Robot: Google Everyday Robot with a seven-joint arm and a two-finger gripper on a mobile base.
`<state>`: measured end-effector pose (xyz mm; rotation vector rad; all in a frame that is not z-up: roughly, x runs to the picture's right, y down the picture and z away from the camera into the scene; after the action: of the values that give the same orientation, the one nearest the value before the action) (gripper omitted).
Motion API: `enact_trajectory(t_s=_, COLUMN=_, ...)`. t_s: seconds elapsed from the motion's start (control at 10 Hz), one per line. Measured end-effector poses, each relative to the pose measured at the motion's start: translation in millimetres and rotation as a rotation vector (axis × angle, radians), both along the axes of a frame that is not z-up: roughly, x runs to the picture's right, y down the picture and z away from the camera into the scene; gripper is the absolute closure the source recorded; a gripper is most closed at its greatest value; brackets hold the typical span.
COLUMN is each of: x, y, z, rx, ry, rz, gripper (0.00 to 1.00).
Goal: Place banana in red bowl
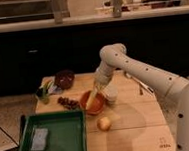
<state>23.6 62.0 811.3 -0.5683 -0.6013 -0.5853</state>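
Note:
The banana (92, 97) is a yellow, steeply tilted piece whose lower end is inside the orange-red bowl (87, 107) in the middle of the wooden table. My gripper (95, 86) hangs from the white arm directly above the bowl and is shut on the banana's upper end. A second, darker maroon bowl (64, 79) stands apart at the back left of the table.
A green tray (69, 142) with a grey sponge (40, 138) sits at the front left. A round yellow fruit (103, 123) lies in front of the bowl. A dark bunch (68, 101), a green packet (44, 91), a white cup (111, 93) and a utensil (144, 88) stand nearby.

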Motion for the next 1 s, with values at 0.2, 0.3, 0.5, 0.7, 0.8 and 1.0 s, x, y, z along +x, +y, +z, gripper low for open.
enact_trajectory(t_s=0.2, x=3.4, y=-1.6, z=5.0, rx=-0.016, ry=-0.009, rz=-0.007, gripper=0.89)
enact_trajectory(t_s=0.3, x=3.7, y=-2.0, z=7.6, rx=-0.022, ry=-0.013, rz=-0.009, gripper=0.79)
enact_trajectory(t_s=0.5, x=5.3, y=-2.7, z=10.0, rx=-0.024, ry=-0.013, rz=-0.012, gripper=0.58)
enact_trajectory(t_s=0.7, x=7.7, y=-1.8, z=8.4, rx=-0.025, ry=-0.014, rz=-0.019, gripper=0.37)
enact_trajectory(t_s=0.8, x=8.2, y=-1.9, z=7.8, rx=-0.022, ry=-0.014, rz=-0.02, gripper=0.28)
enact_trajectory(t_s=1.0, x=10.3, y=-1.4, z=6.0, rx=-0.016, ry=-0.015, rz=-0.018, gripper=0.2)
